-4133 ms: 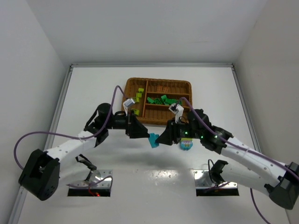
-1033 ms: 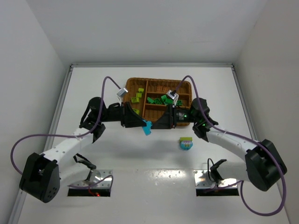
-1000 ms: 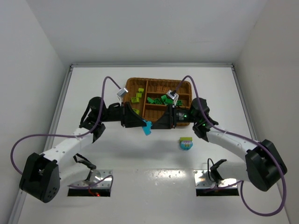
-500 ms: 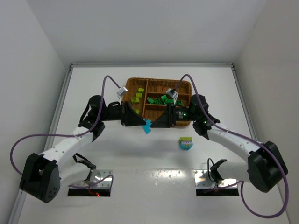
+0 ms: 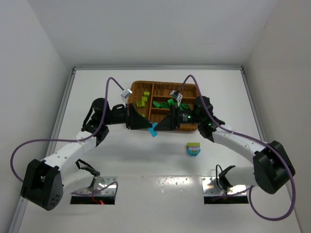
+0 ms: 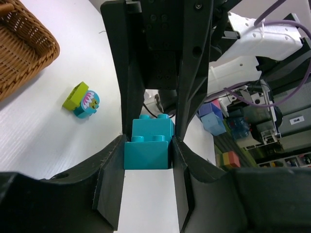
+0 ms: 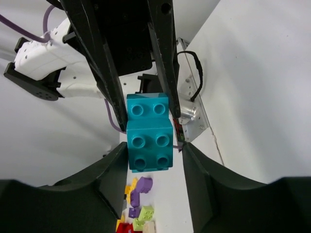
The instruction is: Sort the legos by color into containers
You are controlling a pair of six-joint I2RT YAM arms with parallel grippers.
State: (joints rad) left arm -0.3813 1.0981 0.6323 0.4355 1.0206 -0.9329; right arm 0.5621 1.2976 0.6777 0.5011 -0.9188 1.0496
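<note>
In the top view, most of the cyan brick [image 5: 154, 131] is covered by the tips of the left gripper [image 5: 148, 126] and the right gripper [image 5: 160, 127], so contact cannot be judged from there. The near rim of the wicker tray [image 5: 165, 82] is hidden behind the 2 wrists, and the legos [image 5: 167, 103] inside are too small to be counted. The face of the toy figure [image 5: 194, 150] can be made out from above. In the left wrist view the tray is cut off by the left edge, and the background clutter [image 6: 218, 119] on the right is blurred. In the right wrist view a heap of coloured pieces [image 7: 137, 191] is cut by the bottom edge.
</note>
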